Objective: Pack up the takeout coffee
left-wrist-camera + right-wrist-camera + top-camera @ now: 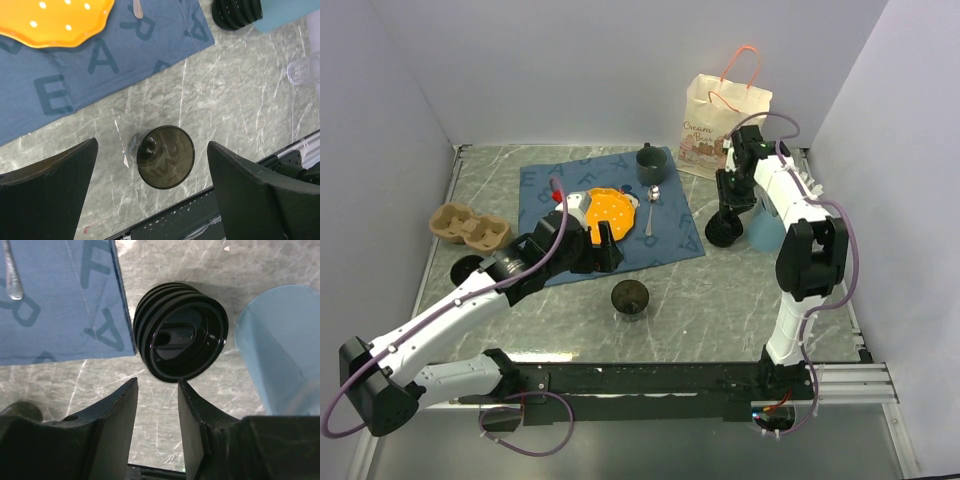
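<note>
We read "Cream" on the paper bag (725,125) beyond the lettered blue mat (610,215). The dark cup (165,156) sits off the mat's near edge, our left jaws wide nearby. Our right jaws, narrow and empty, hang over the black lids (181,330) beside the mat.

Left tool (600,254) over blue mat (670,225), beside orange plate (608,210).
</note>
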